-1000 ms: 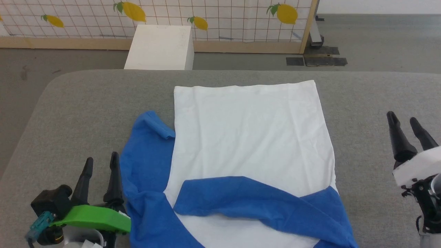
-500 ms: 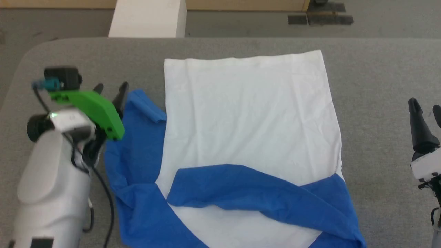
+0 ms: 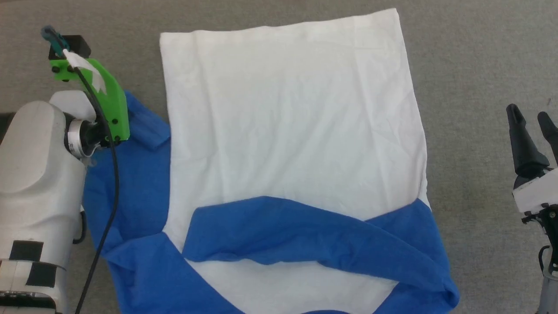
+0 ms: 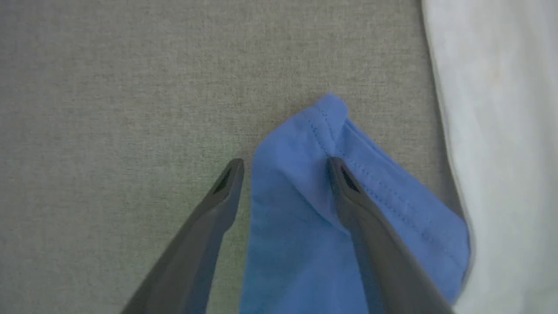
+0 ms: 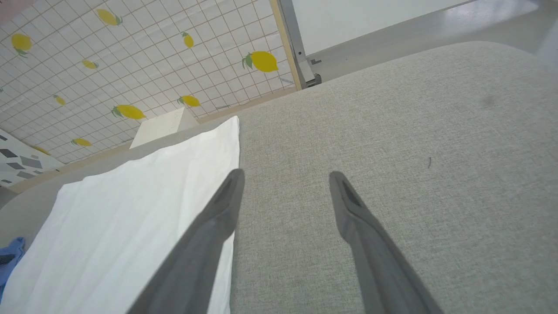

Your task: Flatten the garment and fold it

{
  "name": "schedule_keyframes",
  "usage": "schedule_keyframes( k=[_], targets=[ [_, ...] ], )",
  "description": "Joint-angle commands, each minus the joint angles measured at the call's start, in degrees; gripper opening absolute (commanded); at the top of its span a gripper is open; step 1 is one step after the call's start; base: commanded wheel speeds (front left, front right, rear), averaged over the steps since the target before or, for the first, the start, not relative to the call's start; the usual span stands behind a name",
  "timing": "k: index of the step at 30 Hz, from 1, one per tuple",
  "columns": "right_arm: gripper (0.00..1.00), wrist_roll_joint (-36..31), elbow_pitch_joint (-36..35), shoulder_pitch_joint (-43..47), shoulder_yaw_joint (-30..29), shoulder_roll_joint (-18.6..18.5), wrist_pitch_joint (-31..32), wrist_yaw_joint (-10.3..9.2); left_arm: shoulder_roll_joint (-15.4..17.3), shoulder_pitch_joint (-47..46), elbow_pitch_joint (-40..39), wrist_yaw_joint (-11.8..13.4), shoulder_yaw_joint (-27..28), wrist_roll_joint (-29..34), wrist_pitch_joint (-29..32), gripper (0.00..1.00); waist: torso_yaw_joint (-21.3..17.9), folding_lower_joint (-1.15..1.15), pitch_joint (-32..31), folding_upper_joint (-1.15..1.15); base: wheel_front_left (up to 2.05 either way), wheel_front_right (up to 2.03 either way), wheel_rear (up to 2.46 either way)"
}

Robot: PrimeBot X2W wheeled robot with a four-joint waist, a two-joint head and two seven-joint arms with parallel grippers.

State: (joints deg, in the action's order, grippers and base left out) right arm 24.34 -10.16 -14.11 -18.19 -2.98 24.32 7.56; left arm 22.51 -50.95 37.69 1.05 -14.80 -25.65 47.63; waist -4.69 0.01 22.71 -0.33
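Observation:
The garment point(image 3: 287, 113) lies on the grey table, white body spread flat and hem at the far side. One blue sleeve point(image 3: 305, 231) is folded across the near part of the body. The other sleeve point(image 3: 130, 183) lies bunched at the left, its cuff point(image 4: 301, 148) doubled over. My left gripper point(image 4: 284, 165) is open and points down over that cuff, one finger point(image 4: 348, 196) above the blue cloth and the other point(image 4: 218, 196) above bare table. In the head view its green wrist mount point(image 3: 109, 100) hides the fingers. My right gripper point(image 3: 529, 120) stands open and empty, right of the garment point(image 5: 130, 209).
The grey padded table point(image 3: 471, 65) has bare surface to the right of the garment and beyond the left cuff. Past its far edge stand a white box point(image 5: 161, 126) and a lemon-patterned grid screen point(image 5: 130, 52).
The head camera has tilted down, so the whole picture shifted. My left arm has come down from the near left and reached forward over the left sleeve's cuff. The right gripper has come down a little.

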Motion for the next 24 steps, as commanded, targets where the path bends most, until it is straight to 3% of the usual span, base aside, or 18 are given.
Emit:
schedule_keyframes(
  k=[1, 7, 8, 9, 10, 14, 19, 24],
  targets=[
    [1.00, 0.4, 0.2, -0.7, 0.1, 0.1, -0.5, -0.08, 0.5, -0.8, 0.3, 0.1, -0.4, 0.9, 1.2, 1.00, -1.8, -0.01, 2.1, 0.33, 0.00, 0.00, 0.00],
    [1.00, 0.8, 0.8, -0.9, -0.4, 0.1, -1.5, -0.08, -0.6, 1.9, 1.0, 0.5, -1.2, -1.1, 7.8, 1.00, -1.6, -0.01, 2.7, 0.33, 0.00, 0.00, 0.00],
    [1.00, 0.9, 0.9, -1.0, -0.4, 0.1, -1.6, -0.08, -0.7, 2.5, 0.9, 0.4, -1.3, -1.4, 8.6, 0.62, -1.5, -0.01, 2.7, 0.33, 0.00, 0.00, 0.00],
    [1.00, 0.9, 1.0, -1.1, -0.4, 0.1, -1.7, -0.08, -0.9, 3.0, 0.3, 0.1, -1.1, -2.0, 8.3, 0.40, -1.4, -0.01, 2.8, 0.33, 0.00, 0.00, 0.00],
    [1.00, 1.0, 1.0, -1.2, -0.4, 0.1, -1.7, -0.08, -1.0, 3.3, -0.2, 0.1, -0.7, -2.4, 7.5, 0.00, -1.4, -0.01, 2.9, 0.33, 0.00, 0.00, 0.00],
    [1.00, 1.0, 1.6, -1.3, -0.5, 0.1, -2.0, -0.08, -2.0, 4.8, -2.0, 0.3, 1.4, -4.3, 2.7, 0.00, -0.4, -0.01, 2.4, 0.33, 0.00, 0.00, 0.00],
    [1.00, 0.8, 3.0, -1.1, -0.5, 0.1, -2.6, -0.08, -3.8, 5.7, -3.9, 2.8, 8.5, -8.7, -8.3, 0.00, 1.4, -0.01, -0.5, 0.33, 0.00, 0.00, 0.00],
    [1.00, 0.8, 4.6, -0.2, -0.6, 0.1, -2.8, -0.08, -3.7, 7.6, -6.3, 3.7, 13.4, -11.1, -15.9, 0.00, 3.9, -0.01, -4.6, 0.33, 0.00, 0.00, 0.00]
  ],
)
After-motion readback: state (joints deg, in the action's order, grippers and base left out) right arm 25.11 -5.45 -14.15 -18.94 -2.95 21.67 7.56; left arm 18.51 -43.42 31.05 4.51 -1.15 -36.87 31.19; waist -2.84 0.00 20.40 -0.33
